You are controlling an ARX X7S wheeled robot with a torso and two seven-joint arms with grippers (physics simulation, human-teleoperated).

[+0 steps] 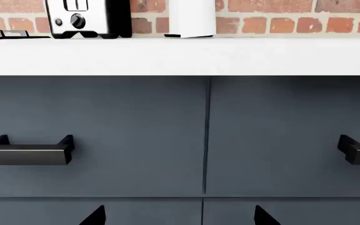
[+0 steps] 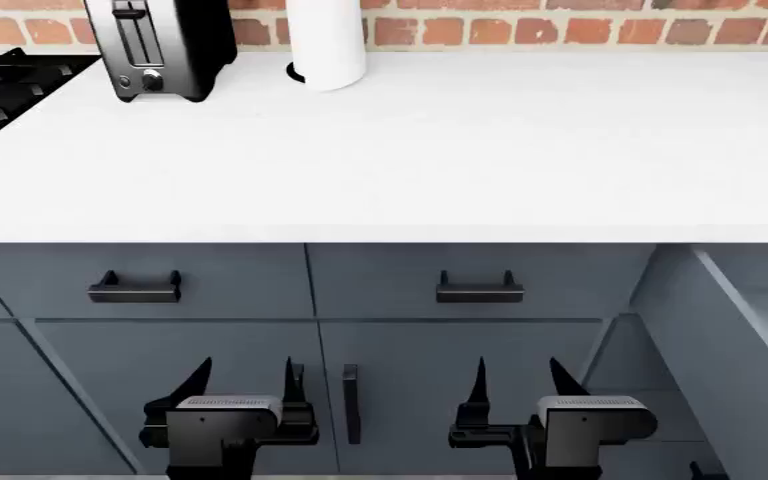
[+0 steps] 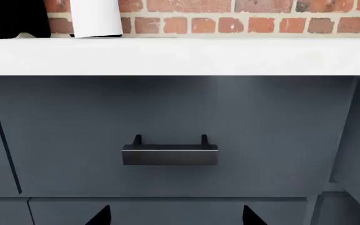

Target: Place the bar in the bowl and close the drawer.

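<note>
slate-grey drawer [image 2: 744,330] stands pulled out at the right end of the counter [image 2: 398,150], its long side running out from the cabinet toward the robot; closing it is still to do. no bar or bowl shows in any view, so that step looks unstarted. left gripper [image 2: 240,385] and right gripper [image 2: 515,385] both hang released and empty, low before the cabinet fronts.

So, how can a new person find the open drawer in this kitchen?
Start at the white countertop before the brick wall and look at the blue-grey cabinet fronts under it. The open drawer is at the far right, pulled out toward the robot. Its neighbours, two drawers with black bar handles, are shut flush.
</note>
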